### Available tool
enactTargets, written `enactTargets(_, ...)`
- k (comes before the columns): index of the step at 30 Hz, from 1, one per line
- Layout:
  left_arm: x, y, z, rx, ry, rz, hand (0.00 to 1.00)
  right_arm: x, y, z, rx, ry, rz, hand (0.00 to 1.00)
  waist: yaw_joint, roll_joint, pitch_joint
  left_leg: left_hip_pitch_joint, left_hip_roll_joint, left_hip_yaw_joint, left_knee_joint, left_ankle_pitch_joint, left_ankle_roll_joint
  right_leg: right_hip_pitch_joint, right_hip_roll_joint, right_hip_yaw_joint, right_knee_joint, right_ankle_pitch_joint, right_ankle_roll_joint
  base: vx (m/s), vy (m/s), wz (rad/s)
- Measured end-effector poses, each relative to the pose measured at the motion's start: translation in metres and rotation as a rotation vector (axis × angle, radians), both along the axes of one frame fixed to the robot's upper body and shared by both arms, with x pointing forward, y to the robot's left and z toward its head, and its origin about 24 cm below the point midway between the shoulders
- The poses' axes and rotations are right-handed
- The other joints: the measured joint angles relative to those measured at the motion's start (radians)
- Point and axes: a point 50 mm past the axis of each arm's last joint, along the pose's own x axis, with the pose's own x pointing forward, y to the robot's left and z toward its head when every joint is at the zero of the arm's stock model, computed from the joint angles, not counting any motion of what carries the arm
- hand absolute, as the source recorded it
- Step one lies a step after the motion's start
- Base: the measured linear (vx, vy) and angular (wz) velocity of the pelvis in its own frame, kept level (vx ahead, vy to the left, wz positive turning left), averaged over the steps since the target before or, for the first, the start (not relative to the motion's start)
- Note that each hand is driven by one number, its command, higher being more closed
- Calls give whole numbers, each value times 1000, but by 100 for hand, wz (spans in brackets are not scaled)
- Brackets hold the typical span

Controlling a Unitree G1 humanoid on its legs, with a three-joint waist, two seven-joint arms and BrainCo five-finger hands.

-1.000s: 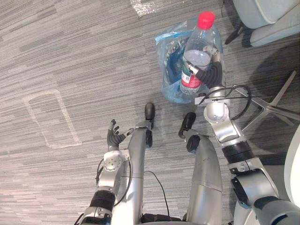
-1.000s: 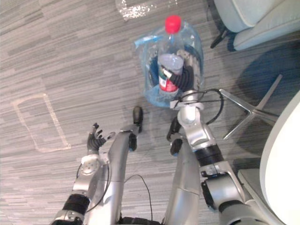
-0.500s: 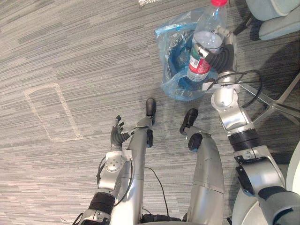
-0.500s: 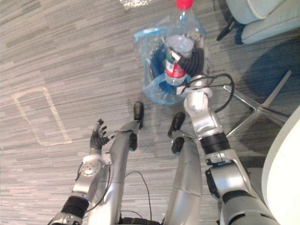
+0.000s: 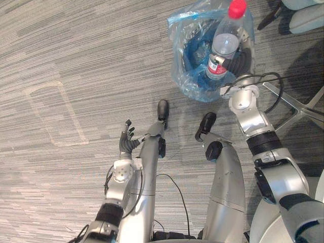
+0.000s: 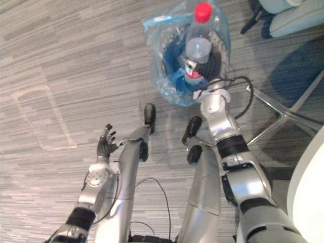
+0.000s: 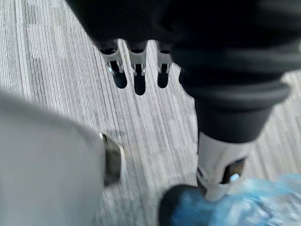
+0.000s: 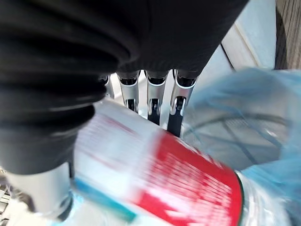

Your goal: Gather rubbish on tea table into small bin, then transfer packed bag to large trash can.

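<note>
A clear plastic bottle (image 5: 225, 43) with a red cap and a red label is held upright over the small bin (image 5: 195, 50). The bin is lined with a blue plastic bag (image 5: 190, 86) and stands on the grey carpet. My right hand (image 5: 242, 50) is opening on the bottle (image 8: 160, 179), its fingers (image 8: 153, 94) curled behind the label. My left hand (image 5: 126, 144) hangs low at the left with relaxed fingers (image 7: 136, 70) and holds nothing. The bin's inside is mostly hidden by the bottle and the bag.
A chair's metal star base (image 5: 298, 104) spreads at the right, close to my right arm. A pale upholstered seat (image 6: 296, 20) stands at the upper right. A white rounded table edge (image 6: 309, 202) shows at the lower right. A taped rectangle (image 5: 53, 119) marks the carpet at the left.
The camera has tilted, so the bin sits higher in the picture. My right hand has brought the bottle further over the bin's opening. The left hand has barely moved.
</note>
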Motion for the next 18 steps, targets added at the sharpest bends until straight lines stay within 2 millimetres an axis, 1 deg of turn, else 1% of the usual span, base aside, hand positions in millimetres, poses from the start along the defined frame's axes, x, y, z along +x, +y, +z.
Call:
enactTargets(5,0,1,0,-4,-1,5,0,-1,8,-1,3,-4,19,0,0,-1,-1,-3,2,-1,13,1,2,0,2,0,6,2,-4,-77,18,-2)
enactTargets(9,4,2,-1,-25,10,28,0,-9,14,-5,-66,-35,33,0,-1,-4,-7,-7,4,-3,19,1,4,0,5,0,4,1,-2,-84,20,-3)
enactTargets(11,4,3,-5,-20,26,31,0,-13,20,-16,-127,-20,46,0,-1,-10,-22,-9,8,-3,20,-3,5,0,10,0,-3,2,-3,-77,15,-7)
enactTargets(12,3,5,-7,-16,39,35,0,-15,22,-25,-160,3,54,0,0,-20,-37,-10,12,-1,19,-5,3,0,14,0,-7,4,-3,-75,13,-9)
enactTargets(13,3,5,-9,-15,46,37,0,-16,24,-30,-188,12,53,0,0,-23,-44,-10,14,-1,19,-5,3,0,16,0,-9,4,-2,-88,12,-8)
enactTargets(15,2,9,-12,-1,62,42,0,-19,26,-44,-254,43,61,0,-1,-40,-62,-11,17,0,19,-5,2,0,19,0,-12,5,-1,-70,3,-5)
enactTargets(17,2,11,-13,3,66,43,0,-21,28,-52,-304,62,62,0,-1,-51,-70,-11,19,0,19,-5,3,0,22,0,-13,5,-1,-68,-5,-3)
enactTargets(18,2,11,-13,4,67,44,0,-21,30,-56,-345,72,62,0,-2,-52,-71,-10,20,-1,20,-5,3,2,24,0,-14,6,-2,-81,-8,-3)
